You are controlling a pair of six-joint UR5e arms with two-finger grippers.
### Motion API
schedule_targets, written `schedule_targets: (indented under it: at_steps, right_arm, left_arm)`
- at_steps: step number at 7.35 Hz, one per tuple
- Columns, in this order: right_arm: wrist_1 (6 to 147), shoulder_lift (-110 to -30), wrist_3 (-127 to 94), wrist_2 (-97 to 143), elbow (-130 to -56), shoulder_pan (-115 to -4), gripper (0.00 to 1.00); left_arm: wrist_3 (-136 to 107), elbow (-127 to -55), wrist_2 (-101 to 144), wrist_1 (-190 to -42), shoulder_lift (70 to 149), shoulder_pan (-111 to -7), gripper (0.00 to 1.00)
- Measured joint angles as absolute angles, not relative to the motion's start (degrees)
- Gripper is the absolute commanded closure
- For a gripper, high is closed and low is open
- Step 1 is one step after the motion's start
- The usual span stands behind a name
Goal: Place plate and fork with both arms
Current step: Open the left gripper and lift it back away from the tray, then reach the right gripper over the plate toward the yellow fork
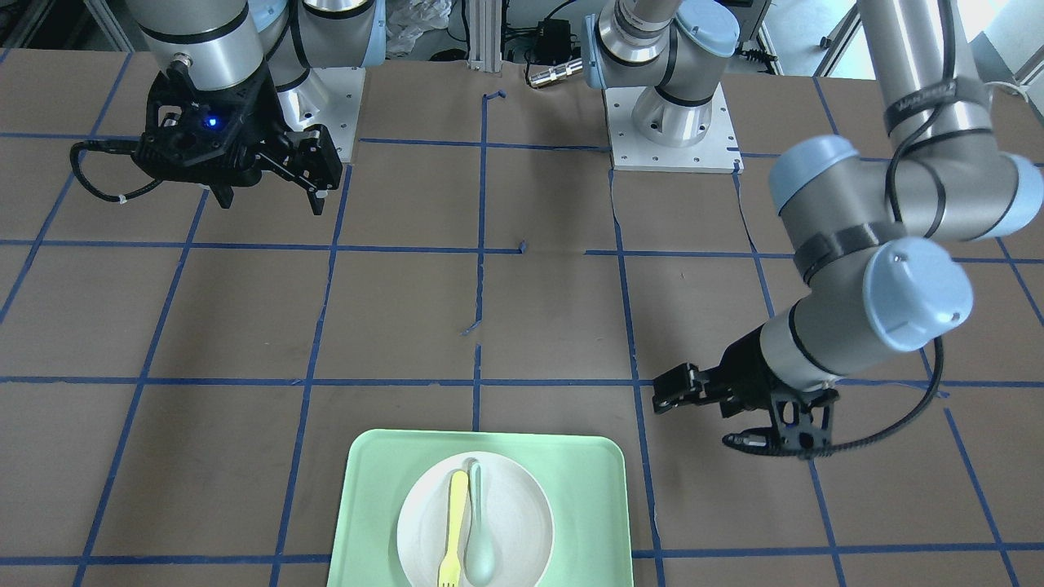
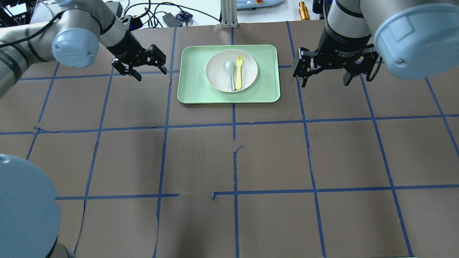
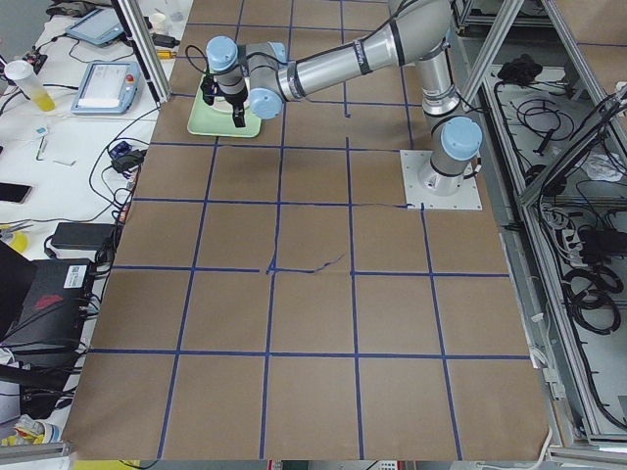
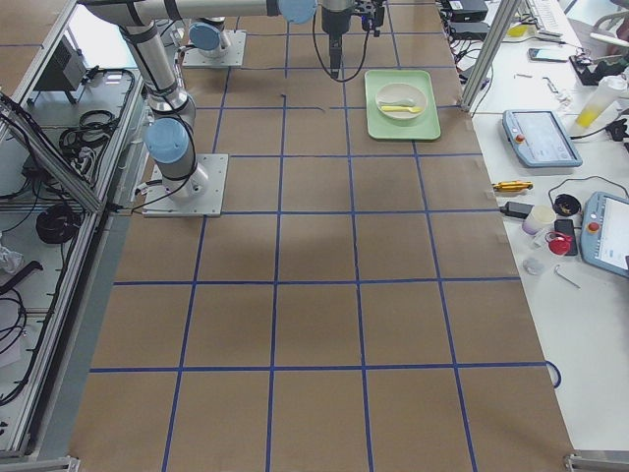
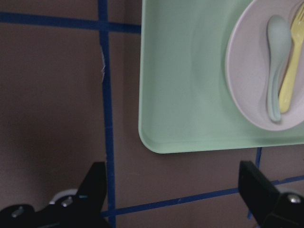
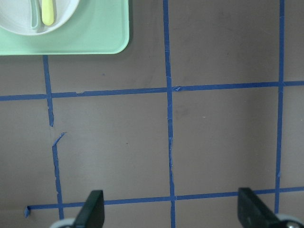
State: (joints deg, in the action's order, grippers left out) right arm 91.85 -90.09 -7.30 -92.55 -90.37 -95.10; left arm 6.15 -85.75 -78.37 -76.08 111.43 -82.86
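Observation:
The off-white plate (image 2: 217,76) sits in the middle of the pale green tray (image 2: 193,87) at the table's far edge from the robot. The yellow fork (image 2: 239,71) lies on the plate, next to a grey-green spoon (image 2: 230,74). My left gripper (image 2: 150,73) is open and empty, just left of the tray; its wrist view shows the tray corner (image 5: 161,137), plate (image 5: 244,85) and fork (image 5: 289,80). My right gripper (image 2: 324,83) is open and empty, raised to the right of the tray; its wrist view shows the tray corner (image 6: 95,42).
The brown table cover carries a blue tape grid (image 2: 235,123). The arm bases (image 1: 673,122) stand at the robot's side of the table. Cables and a metal post (image 2: 227,14) lie beyond the tray. A bench with tablets (image 4: 536,138) runs along the table's far edge.

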Motion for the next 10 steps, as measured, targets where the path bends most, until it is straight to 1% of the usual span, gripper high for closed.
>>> schedule_targets:
  at_steps: [2, 4, 6, 8, 10]
  right_arm:
    - [91.8, -90.1, -7.4, -92.5, -90.5, -95.1, 0.00]
    - [91.8, -90.1, -7.6, -92.5, -90.5, -95.2, 0.00]
    - [92.2, -90.1, -7.5, -92.6, -90.6, -95.2, 0.00]
    - [92.7, -90.1, -7.8, -92.6, -90.6, -95.3, 0.00]
    - [93.6, -89.7, -7.7, -92.6, -90.6, -95.5, 0.00]
  left_arm:
    - [6.7, -86.6, -84.5, -81.5, 101.7, -82.7, 0.00]
    - [2.5, -86.9, -85.9, -86.0, 94.7, -84.6, 0.00]
    - [-0.4, -87.8, -87.5, -88.1, 91.4, -87.9, 0.00]
    - [-2.3, -91.0, -89.0, -88.0, 89.4, -89.0, 0.00]
    - [-5.2, -92.6, -89.3, -87.8, 88.3, -89.2, 0.00]
